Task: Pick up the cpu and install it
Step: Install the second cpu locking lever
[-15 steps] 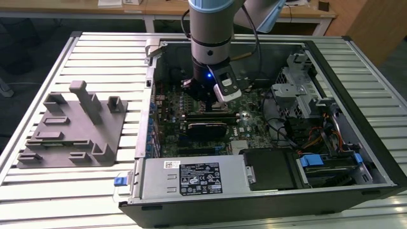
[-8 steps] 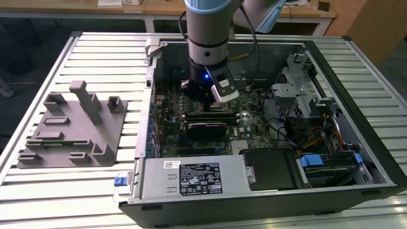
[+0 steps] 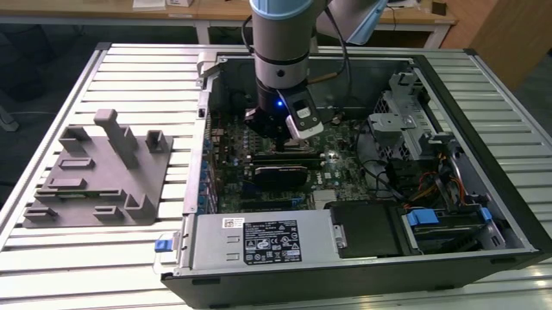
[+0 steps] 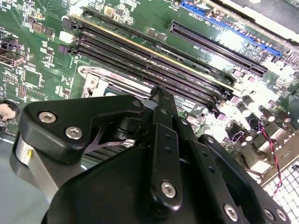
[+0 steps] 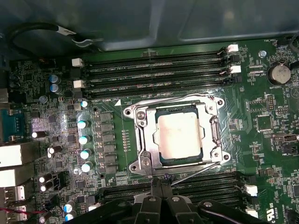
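The cpu (image 5: 180, 134) sits flat in the motherboard socket, silver-grey top facing up, framed by the metal socket bracket (image 5: 140, 135) in the first wrist view; its edges run square with the frame and parallel to the memory slots (image 5: 154, 74), and being near square it has no marked long axis. Working across the exterior view from its left: the grey plastic fixture block (image 3: 97, 174) stands on the slatted surface (image 3: 61, 258), apart from the open computer case (image 3: 362, 258); inside the case lies the green motherboard (image 3: 226, 155); over its middle the arm has the end effector (image 3: 283, 143) low above the socket area, with the drive cage (image 3: 405, 123) toward that view's right. Progress, as judged: the chip looks already placed in its seat, so the pick-up and set-down appear done; whether the bracket is latched down over it cannot be told, though a thin lever (image 5: 196, 173) seems to lie loose along one side of the frame. The end effector's fingertips show close together in both wrist views (image 5: 161, 184) with nothing seen between them, so it reads as clenched and empty, just beside the socket rather than on the chip.
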Robot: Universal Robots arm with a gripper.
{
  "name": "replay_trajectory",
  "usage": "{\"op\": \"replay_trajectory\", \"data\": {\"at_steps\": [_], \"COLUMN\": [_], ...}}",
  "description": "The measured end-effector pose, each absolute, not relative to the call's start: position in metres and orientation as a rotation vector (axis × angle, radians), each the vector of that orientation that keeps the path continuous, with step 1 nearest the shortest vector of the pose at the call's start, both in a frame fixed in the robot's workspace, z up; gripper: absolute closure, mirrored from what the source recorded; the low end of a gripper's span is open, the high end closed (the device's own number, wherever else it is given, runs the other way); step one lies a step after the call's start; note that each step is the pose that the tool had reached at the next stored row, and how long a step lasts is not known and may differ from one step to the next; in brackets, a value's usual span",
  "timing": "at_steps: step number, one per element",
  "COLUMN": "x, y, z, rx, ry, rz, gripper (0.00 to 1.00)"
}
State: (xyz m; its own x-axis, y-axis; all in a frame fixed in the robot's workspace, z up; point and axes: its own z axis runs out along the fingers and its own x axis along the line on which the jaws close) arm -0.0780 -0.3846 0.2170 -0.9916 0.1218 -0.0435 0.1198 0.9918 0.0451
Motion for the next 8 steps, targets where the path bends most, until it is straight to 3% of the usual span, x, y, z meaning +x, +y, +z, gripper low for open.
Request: {"op": "replay_trajectory", "data": {"at_steps": [8], "x": [-0.0827], "y": [-0.3846], "z": [0.2162], "rx": [0.188], "ry": [3.089], "rz": [0.066], "gripper": [0.89]}}
